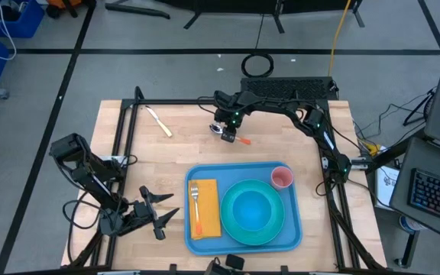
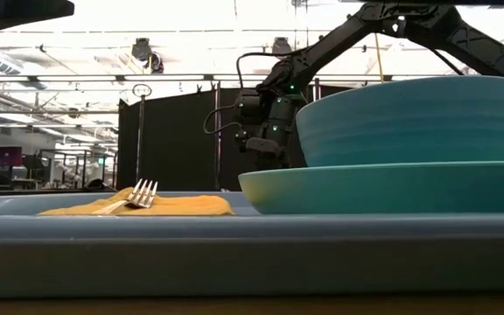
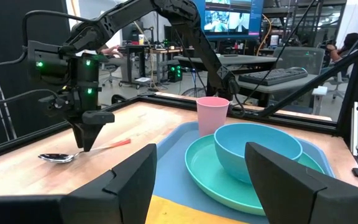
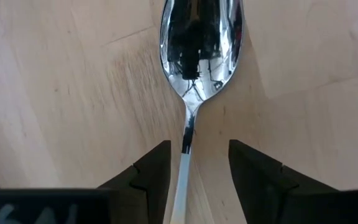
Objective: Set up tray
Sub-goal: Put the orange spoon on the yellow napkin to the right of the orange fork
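One tray [image 1: 292, 229], plate [image 1: 234, 223], bowl [image 1: 250, 210], cup [image 1: 282, 178], fork [image 1: 195, 205], spoon [image 1: 231, 136].

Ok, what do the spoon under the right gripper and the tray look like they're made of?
Spoon: bowl looks like polished metal, mirror-bright with clear reflections; its handle end is orange-red, probably plastic. It lies on the table between the right gripper's open fingers. Tray: smooth, evenly blue with a low moulded rim, likely plastic.

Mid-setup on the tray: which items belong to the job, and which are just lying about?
Job:
tray
napkin with fork
plate, bowl
pink cup
spoon, between the open right gripper's fingers
knife

Lying about:
keyboard
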Controlling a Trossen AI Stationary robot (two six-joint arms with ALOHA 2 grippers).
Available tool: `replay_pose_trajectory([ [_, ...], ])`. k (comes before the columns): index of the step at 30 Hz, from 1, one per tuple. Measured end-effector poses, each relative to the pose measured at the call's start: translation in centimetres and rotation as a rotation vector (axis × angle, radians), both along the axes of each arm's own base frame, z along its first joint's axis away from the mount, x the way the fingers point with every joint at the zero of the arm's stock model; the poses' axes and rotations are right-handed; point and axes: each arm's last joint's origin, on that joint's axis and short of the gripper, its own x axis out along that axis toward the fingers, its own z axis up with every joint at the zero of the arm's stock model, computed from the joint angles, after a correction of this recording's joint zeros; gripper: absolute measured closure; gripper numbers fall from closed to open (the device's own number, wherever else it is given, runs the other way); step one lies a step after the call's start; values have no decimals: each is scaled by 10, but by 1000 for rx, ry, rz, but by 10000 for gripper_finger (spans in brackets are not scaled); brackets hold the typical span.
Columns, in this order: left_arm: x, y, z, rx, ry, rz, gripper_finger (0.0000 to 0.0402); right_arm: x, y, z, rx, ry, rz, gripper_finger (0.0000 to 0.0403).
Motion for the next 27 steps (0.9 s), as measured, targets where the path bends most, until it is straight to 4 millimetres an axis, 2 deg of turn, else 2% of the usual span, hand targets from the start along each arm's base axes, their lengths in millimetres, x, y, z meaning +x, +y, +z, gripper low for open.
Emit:
replay_pose_trajectory([
  [11,0,0,0,-4,-2,-1,151,0,-1,0,8,-6,-26,254],
  [22,0,0,0,-1,-1,-3,151,-2,-3,0,15,4,-28,317],
  [27,0,0,0,-1,-1,-3,151,-5,2,-1,110,13,-9,340],
])
